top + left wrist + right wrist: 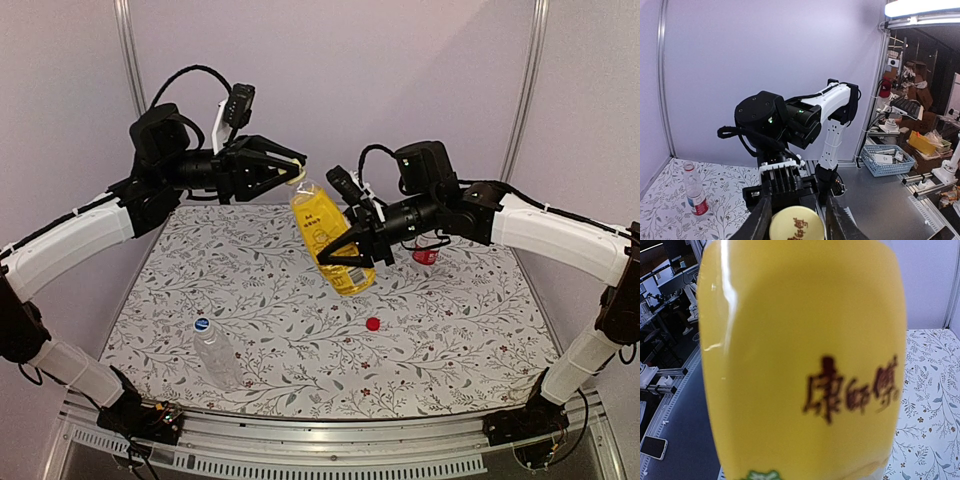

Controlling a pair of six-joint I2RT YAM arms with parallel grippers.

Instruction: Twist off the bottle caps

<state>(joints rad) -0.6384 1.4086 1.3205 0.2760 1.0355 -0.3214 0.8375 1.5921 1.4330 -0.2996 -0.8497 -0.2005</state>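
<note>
The yellow-liquid bottle (325, 232) hangs tilted in the air above the middle of the table. My right gripper (350, 258) is shut on its lower body, and the bottle (805, 365) fills the right wrist view and hides the fingers. My left gripper (292, 170) is shut on its yellow cap (796, 224), with a finger (760, 220) on each side. A loose red cap (373, 323) lies on the table. The capless red-label bottle (694, 195) stands at the back right (427, 255). The clear bottle (217, 355) with its blue cap (202, 324) stands at the front left.
The floral table cover (460, 330) ends at a metal rail along the near edge. White frame posts (125, 50) stand at the back corners. A blue basket (887, 160) and shelves lie beyond the table's side.
</note>
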